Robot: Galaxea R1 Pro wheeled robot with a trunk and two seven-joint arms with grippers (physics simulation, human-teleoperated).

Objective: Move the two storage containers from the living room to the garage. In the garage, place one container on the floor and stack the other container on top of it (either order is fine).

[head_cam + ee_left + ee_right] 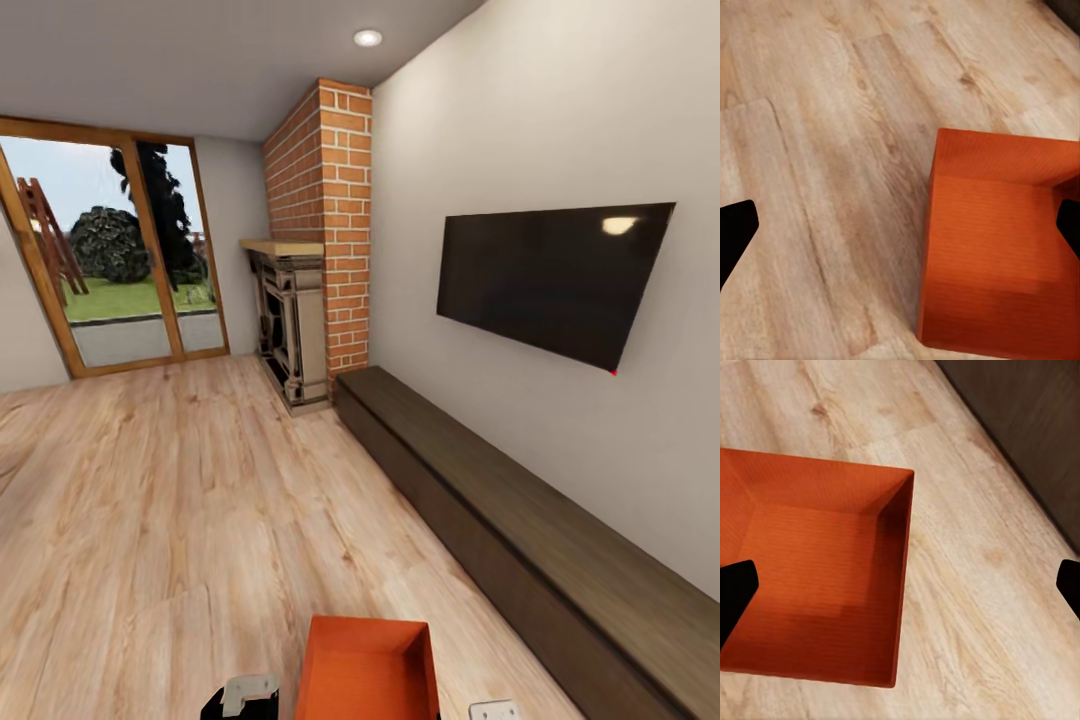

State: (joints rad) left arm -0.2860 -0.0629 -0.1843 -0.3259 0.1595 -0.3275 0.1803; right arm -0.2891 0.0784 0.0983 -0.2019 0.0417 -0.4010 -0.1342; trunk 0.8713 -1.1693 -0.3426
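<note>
Head view: one storage container (368,668) on wood floor (180,500); both claws spread, empty.

- From my head camera I look forward and slightly down along the living room, with the wall TV (552,280) and long dark cabinet (540,530) on the right and the glass doors (110,260) far off.
- My left wrist camera looks steeply down, close over the wood floor (817,150).
- My right wrist camera also looks down from close.
- All three views share one orange storage container (370,668) (1001,247) (817,570).
</note>
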